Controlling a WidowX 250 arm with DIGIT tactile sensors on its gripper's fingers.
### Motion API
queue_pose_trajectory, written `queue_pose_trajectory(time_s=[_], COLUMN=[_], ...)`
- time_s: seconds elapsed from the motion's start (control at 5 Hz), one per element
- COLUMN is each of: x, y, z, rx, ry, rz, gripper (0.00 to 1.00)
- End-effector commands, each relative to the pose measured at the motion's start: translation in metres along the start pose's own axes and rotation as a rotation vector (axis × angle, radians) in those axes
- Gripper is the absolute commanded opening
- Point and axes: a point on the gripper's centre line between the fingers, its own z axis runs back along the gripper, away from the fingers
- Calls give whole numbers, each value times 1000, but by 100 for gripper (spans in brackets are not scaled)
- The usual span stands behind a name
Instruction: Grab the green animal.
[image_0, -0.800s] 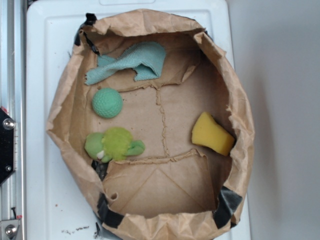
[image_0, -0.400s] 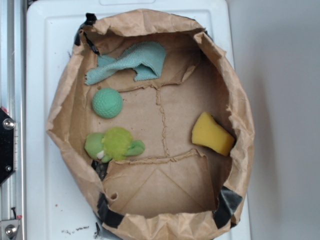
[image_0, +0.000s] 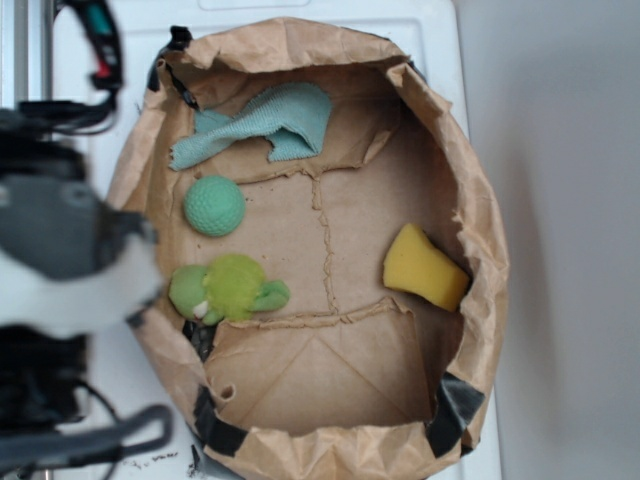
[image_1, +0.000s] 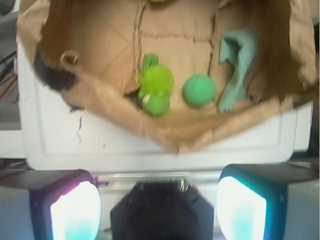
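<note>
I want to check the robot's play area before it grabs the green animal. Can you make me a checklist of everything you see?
Surface: white plastic tray holding an opened brown paper bag.
Job's things: green animal, a fuzzy plush, lying near the bag's left wall; nothing touching it.
Clutter: mint-green ball above the plush, teal cloth at the top, yellow sponge on the right.
Grippers: gripper open, fingers apart, outside the bag and holding nothing.
Cables: black cables on the blurred arm at left.
Surroundings: metal rail left, grey surface right.
</note>
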Motion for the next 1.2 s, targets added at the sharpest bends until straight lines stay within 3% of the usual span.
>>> queue_pose_trajectory(time_s=[0.0,0.4,0.6,0.8,1.0], x=[26,41,25,32,35], y=[15,27,16,6,2], z=[-25,-59,-66,-87,-103], rx=[45,43,27,-26,-43], ry=[-76,-51,-64,-53,-31], rz=[-85,-62,-69,-105,-99], gripper=[100,100,100,100,100])
